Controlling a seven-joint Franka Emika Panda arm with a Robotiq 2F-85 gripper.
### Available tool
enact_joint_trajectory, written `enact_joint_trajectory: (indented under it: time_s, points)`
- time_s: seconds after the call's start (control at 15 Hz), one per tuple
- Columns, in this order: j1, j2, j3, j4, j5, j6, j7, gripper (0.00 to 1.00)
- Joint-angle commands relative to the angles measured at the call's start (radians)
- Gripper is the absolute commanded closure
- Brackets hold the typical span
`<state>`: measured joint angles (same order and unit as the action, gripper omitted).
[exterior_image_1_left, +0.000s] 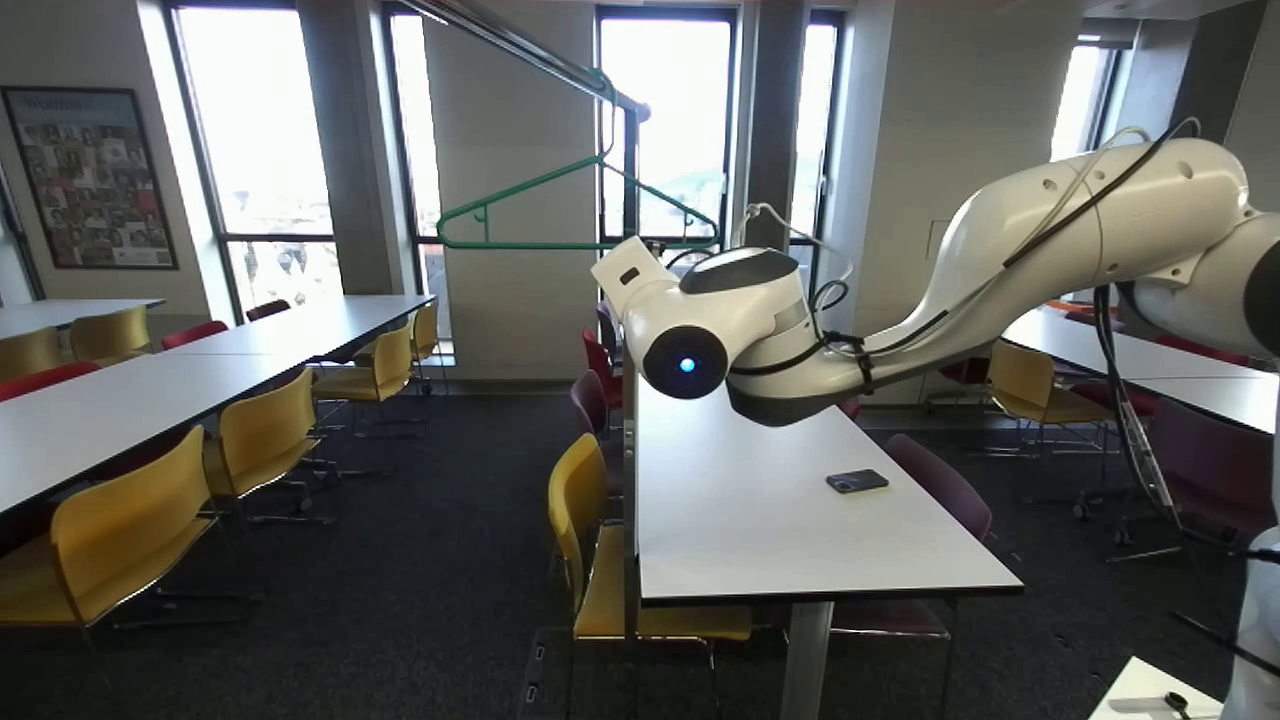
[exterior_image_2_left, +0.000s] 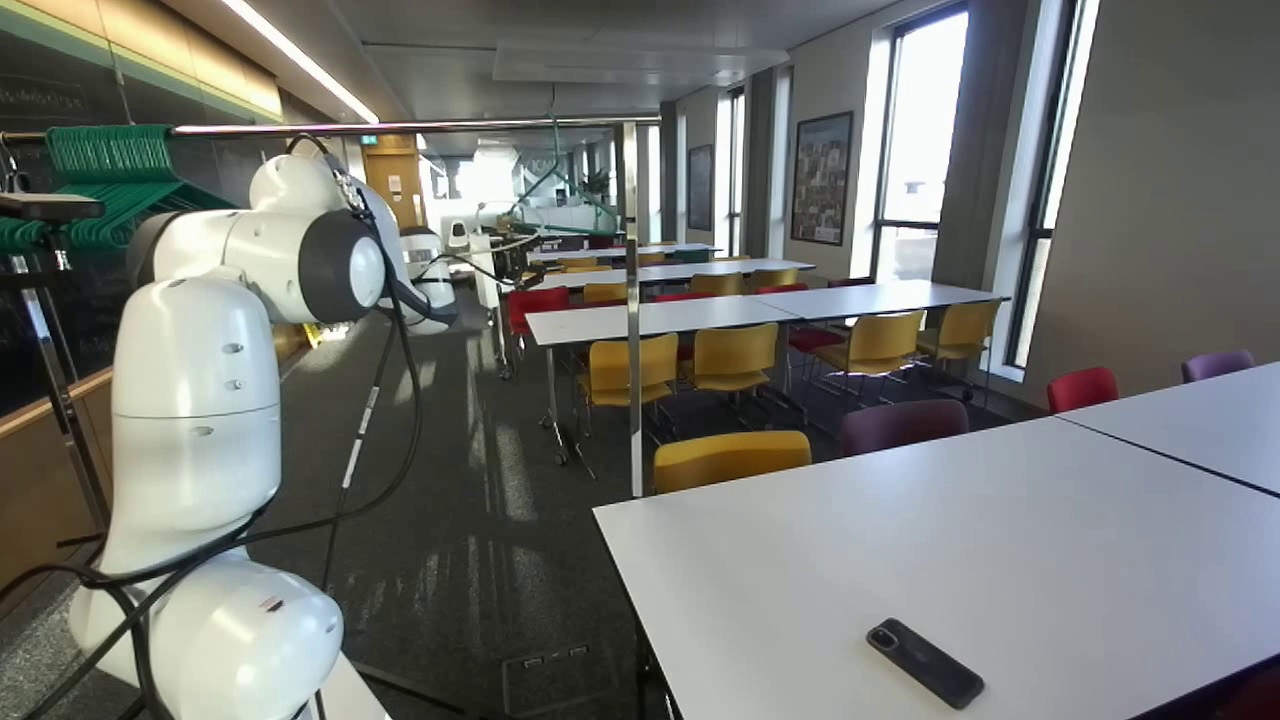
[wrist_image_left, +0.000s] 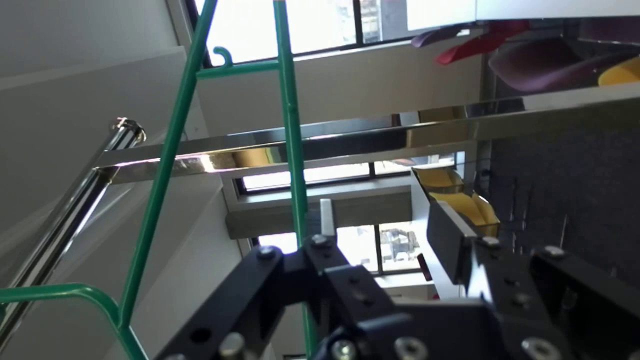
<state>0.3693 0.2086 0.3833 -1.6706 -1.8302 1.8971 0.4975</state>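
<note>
My gripper (wrist_image_left: 390, 227) is open and nothing is between its fingers in the wrist view. A green plastic hanger (wrist_image_left: 295, 150) is nearest to it; its long bar runs past the outer side of the left finger and is partly hidden by it. I cannot tell whether they touch. In an exterior view the hanger (exterior_image_1_left: 520, 245) hangs by its hook near the end of a metal rail (exterior_image_1_left: 530, 55), behind the arm's wrist. There the gripper's fingers are hidden by the wrist. In an exterior view the hanger (exterior_image_2_left: 556, 150) and gripper (exterior_image_2_left: 522, 262) are small and far off.
A metal post (wrist_image_left: 375, 140) supports the rail's end; it also shows in an exterior view (exterior_image_2_left: 633, 400). Several green hangers (exterior_image_2_left: 110, 155) hang at the rail's other end. A white table (exterior_image_1_left: 760, 540) bears a dark phone (exterior_image_1_left: 857, 481). Yellow chairs (exterior_image_1_left: 580, 500) stand beside it. Cables hang from the arm.
</note>
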Motion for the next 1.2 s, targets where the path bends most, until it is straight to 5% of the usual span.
enact_joint_trajectory:
  time_s: [0.0,0.2,1.07,1.13]
  points:
    - [0.012,-0.032,-0.007,0.002,0.008,0.04,0.035,0.14]
    - [0.018,-0.042,-0.01,0.006,-0.012,0.034,0.032,0.0]
    - [0.002,-0.036,-0.049,0.055,-0.015,0.031,0.011,0.0]
    - [0.001,-0.036,-0.053,0.055,-0.014,0.032,0.011,0.18]
